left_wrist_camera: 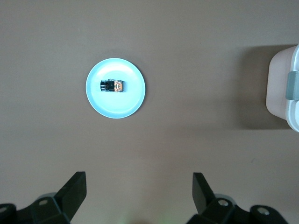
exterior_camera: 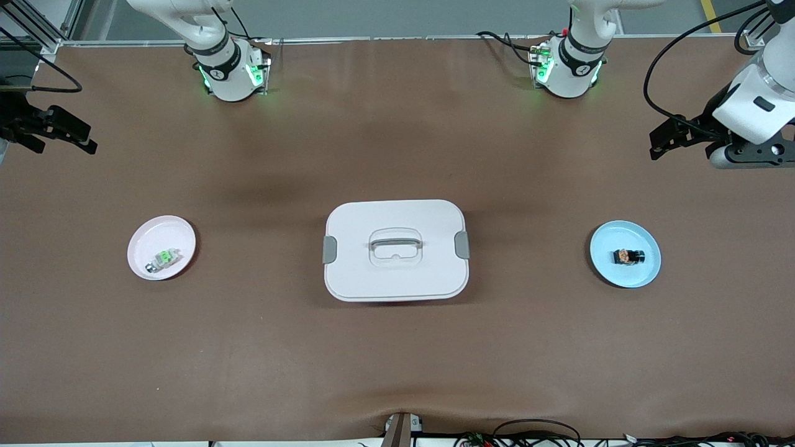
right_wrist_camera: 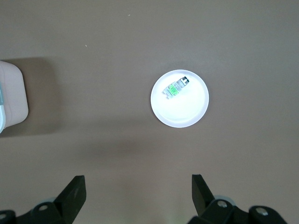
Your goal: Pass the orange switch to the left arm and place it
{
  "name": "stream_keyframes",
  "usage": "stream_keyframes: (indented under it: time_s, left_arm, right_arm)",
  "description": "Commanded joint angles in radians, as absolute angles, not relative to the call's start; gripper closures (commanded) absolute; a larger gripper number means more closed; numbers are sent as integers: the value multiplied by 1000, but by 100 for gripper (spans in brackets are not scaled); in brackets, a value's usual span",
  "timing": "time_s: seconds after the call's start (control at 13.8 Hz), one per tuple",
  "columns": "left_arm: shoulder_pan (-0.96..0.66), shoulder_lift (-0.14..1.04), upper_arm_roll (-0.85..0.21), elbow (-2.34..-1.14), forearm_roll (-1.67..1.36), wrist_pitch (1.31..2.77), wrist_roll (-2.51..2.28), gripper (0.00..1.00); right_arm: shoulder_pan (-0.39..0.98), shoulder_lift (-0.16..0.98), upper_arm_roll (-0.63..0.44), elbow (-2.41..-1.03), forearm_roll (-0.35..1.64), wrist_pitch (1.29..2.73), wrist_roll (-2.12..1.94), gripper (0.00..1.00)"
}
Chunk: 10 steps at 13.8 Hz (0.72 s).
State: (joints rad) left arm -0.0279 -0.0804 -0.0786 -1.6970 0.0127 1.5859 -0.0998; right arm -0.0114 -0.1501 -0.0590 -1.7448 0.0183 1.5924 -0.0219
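Front view: brown surface (exterior_camera: 397,372). White box (exterior_camera: 395,249) sits at the centre, grey latches on both short sides, recessed handle on top. Toward the left arm's end lies a blue plate (exterior_camera: 640,272) with the orange switch (exterior_camera: 628,256) on it. Toward the right arm's end lies a pink plate (exterior_camera: 146,239) carrying a clear-grey component with a green part (exterior_camera: 163,259). Left gripper (exterior_camera: 659,141) hangs in the air over the surface's edge at its own end; right gripper (exterior_camera: 68,135) likewise at its end. Both hold nothing.

Left wrist view: left gripper fingers (left_wrist_camera: 72,189) spread wide, nothing between them. Blue plate and orange switch lie below on the surface, a corner of the box at the frame's edge.

Right wrist view: right gripper fingers (right_wrist_camera: 72,191) spread wide, empty. Pale plate with the green-part component below; box corner at the edge.
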Motion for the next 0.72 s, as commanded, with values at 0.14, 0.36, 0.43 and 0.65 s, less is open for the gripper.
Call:
stream_keyframes:
  time_s: [0.14,0.36,0.43,0.65]
  left_arm:
    - [-37,-103,-77,-1703,14,1563,-86,0]
    - [-35,-97,-74,-1681,15,1542,-86,0]
    - [-35,-91,-74,-1680,15,1542,-87,0]
    - [-35,-97,-75,-1675,15,1519,-87,0]
  right_arm:
    - [-26,-150,-44,-1733,15,1575,-2,0]
    - [-26,-150,-44,-1733,15,1577,-8,0]
    - [-26,-149,-44,-1733,15,1575,-12,0]
    - [-26,-149,-44,-1733,15,1575,-14,0]
